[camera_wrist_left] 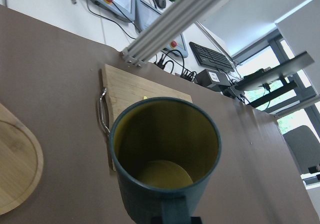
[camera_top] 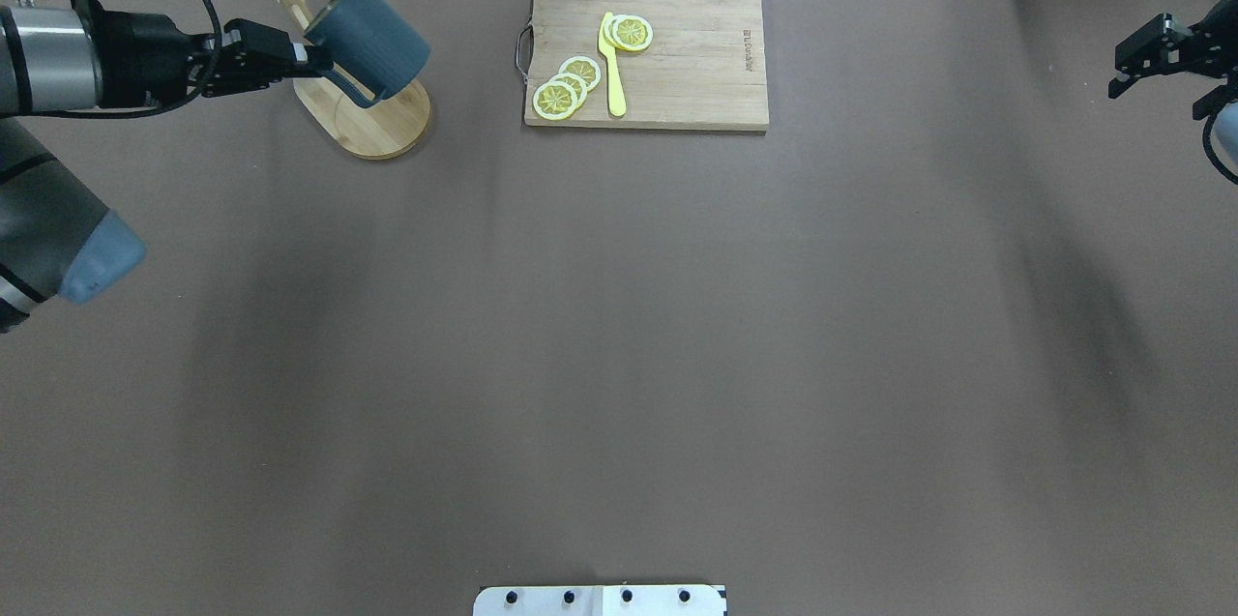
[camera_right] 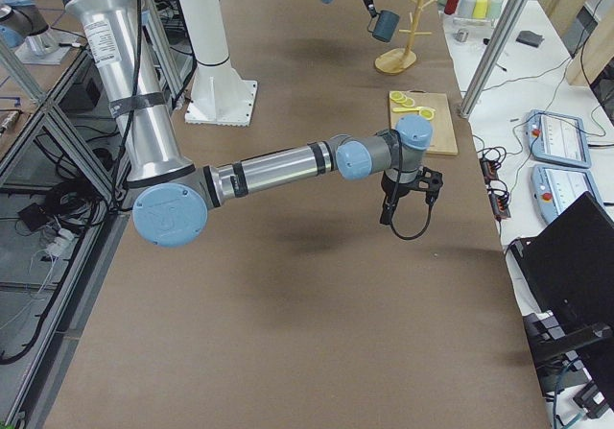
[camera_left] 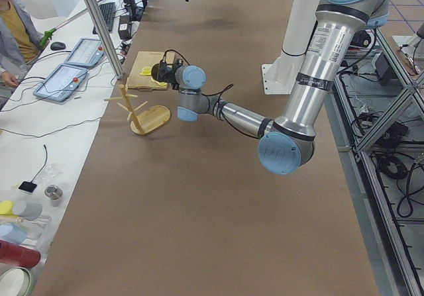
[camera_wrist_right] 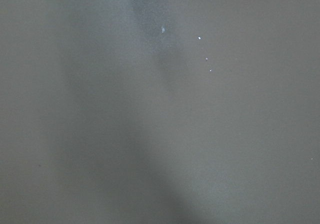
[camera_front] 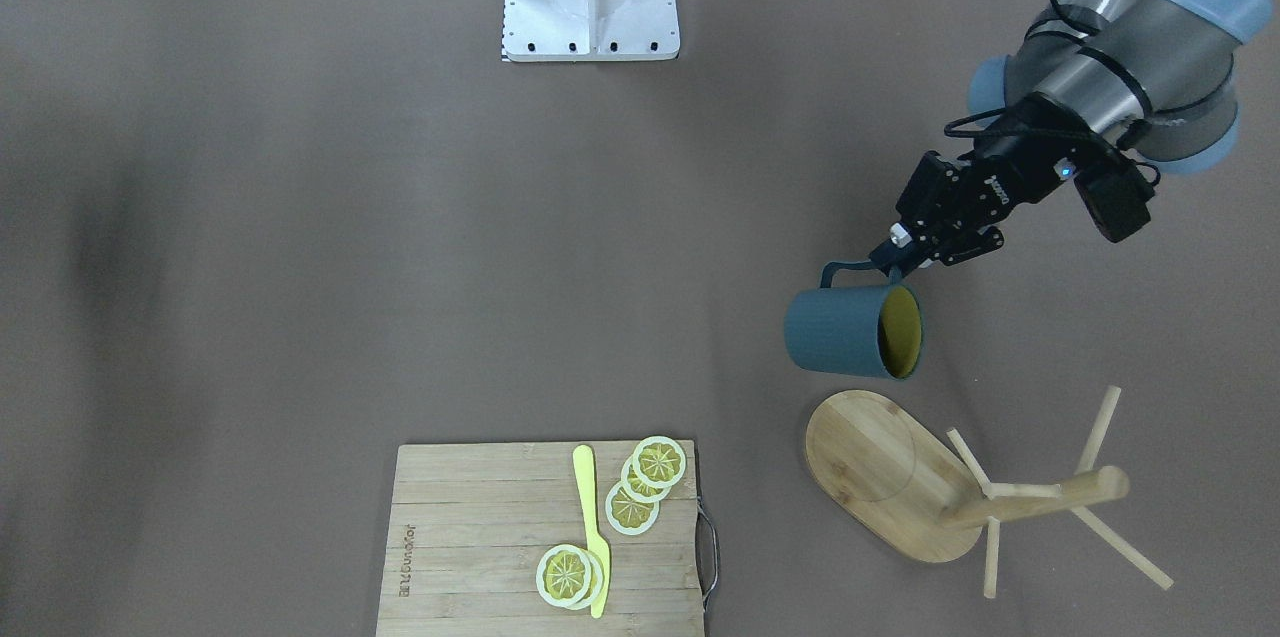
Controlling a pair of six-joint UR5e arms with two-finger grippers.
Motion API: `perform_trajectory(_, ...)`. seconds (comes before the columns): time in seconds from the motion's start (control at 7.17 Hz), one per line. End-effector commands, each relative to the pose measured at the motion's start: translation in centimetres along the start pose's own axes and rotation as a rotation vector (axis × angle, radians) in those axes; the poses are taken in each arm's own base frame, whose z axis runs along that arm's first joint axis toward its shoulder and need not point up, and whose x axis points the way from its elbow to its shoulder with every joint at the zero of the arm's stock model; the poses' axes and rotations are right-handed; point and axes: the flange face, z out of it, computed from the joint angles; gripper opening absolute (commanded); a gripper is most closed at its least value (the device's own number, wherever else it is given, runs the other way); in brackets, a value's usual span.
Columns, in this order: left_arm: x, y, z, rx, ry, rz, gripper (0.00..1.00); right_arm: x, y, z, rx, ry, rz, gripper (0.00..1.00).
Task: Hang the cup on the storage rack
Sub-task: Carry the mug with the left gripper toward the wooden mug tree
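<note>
Just brown table surface (camera_wrist_right: 240, 134), out of focus. Darker shadow band (camera_wrist_right: 150, 48) running top to lower middle. Few tiny pale specks (camera_wrist_right: 206, 59) upper right, possibly dust.

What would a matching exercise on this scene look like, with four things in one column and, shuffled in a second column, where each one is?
Things:
1. cup
2. storage rack
3. yellow knife
4. right gripper

Places:
A. lying on the cutting board
B. above bare table, holding nothing
C. held off the table by the left gripper
D. standing upright on the table

Pairs: 1-C, 2-D, 3-A, 4-B.
</note>
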Motion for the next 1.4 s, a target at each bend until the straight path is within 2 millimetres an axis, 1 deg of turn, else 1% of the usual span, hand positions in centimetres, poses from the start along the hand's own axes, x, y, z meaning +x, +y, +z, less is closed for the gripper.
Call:
perform_trajectory(0.0,0.8,-1.8,-0.4,0.003,0.008,-0.201,0.00,-0.1,0.1,-0.3,0.005,-0.002,-0.002,1.00)
perform_trajectory(0.14,0.9,-2.4,-0.1,0.008,0.012,-0.302,0.00,-0.1,0.1,-0.2,0.004,-0.002,-0.001,1.00)
perform_trajectory(0.28,0.5,-2.7,0.2,0.009,0.009,-0.350,0.00,0.1,0.1,-0.2,0.007,0.004,0.000,1.00)
perform_trajectory(0.42,2.1,-3.7,1.8,0.002,0.029,-0.449,0.00,0.7,0.1,0.1,0.013,0.020,0.003,1.00)
perform_trajectory(0.56,3.1,-4.6,2.8,0.004,0.083,-0.568,0.00,0.8,0.2,0.3,0.014,0.025,0.003,1.00)
perform_trajectory(0.7,1.5,-4.9,2.6,0.028,0.160,-0.640,0.00,0.8,0.2,0.3,0.015,0.026,0.005,1.00)
perform_trajectory(0.84,-0.2,-4.9,2.4,0.028,0.195,-0.681,0.00,0.8,0.2,0.2,0.016,0.026,0.004,1.00)
perform_trajectory(0.98,-0.3,-5.1,2.3,0.043,0.219,-0.733,0.00,0.8,0.2,0.1,0.017,0.023,0.004,1.00)
perform_trajectory(1.12,-0.3,-5.6,1.7,0.083,0.301,-0.824,0.00,0.7,0.2,0.0,0.020,0.023,0.002,1.00)
perform_trajectory(1.26,-2.9,-5.5,1.2,0.092,0.387,-0.899,0.00,0.5,0.3,-0.2,0.022,0.020,-0.001,1.00)
